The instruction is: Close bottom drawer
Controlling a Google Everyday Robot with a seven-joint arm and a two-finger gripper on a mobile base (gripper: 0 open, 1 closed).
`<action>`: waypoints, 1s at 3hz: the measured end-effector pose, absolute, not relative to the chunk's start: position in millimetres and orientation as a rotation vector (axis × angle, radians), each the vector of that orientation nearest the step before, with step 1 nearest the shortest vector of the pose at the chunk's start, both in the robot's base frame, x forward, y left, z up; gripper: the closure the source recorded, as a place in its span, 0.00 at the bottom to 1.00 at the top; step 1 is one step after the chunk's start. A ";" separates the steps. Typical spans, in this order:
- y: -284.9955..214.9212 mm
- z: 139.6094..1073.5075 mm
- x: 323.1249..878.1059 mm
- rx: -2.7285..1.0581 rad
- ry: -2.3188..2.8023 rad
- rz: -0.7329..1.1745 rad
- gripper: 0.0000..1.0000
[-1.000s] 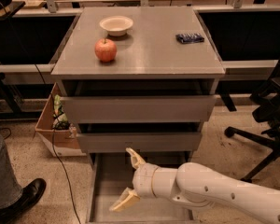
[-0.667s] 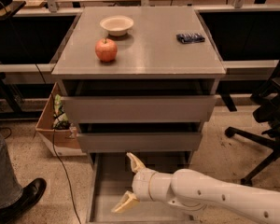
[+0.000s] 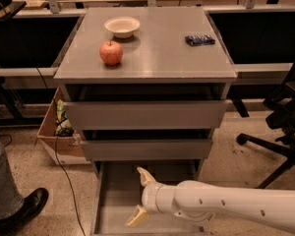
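The bottom drawer [image 3: 113,200] is pulled out from the grey cabinet, its grey box interior open to view at the bottom of the frame. My gripper [image 3: 137,196] hangs over the drawer's inside, open, with two cream fingertips [image 3: 143,174] spread wide and nothing between them. My white arm [image 3: 226,208] comes in from the lower right. The drawer's front panel is below the frame's edge.
Two wider drawer fronts [image 3: 145,114] sit above. On the cabinet top are a red apple [image 3: 111,52], a white bowl [image 3: 122,26] and a dark packet [image 3: 199,40]. A cardboard box [image 3: 56,132] and a person's shoe [image 3: 24,208] are left; a chair base [image 3: 275,146] is right.
My gripper and arm have moved lower over the open drawer. The fingers stay spread; the drawer has not moved.
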State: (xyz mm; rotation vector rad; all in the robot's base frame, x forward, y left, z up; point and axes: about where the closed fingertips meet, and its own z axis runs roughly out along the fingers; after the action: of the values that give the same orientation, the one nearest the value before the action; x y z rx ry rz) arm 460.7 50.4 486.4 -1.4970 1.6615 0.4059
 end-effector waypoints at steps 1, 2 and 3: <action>51.0 486.0 460.7 -1.501 1.659 0.404 0.00; 38.0 470.3 466.2 -1.559 1.688 0.338 0.00; 6.9 438.9 476.0 -1.681 1.754 0.206 0.00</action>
State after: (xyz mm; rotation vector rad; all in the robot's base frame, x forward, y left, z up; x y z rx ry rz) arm 476.0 6.9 438.9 -1.6813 1.7538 0.2061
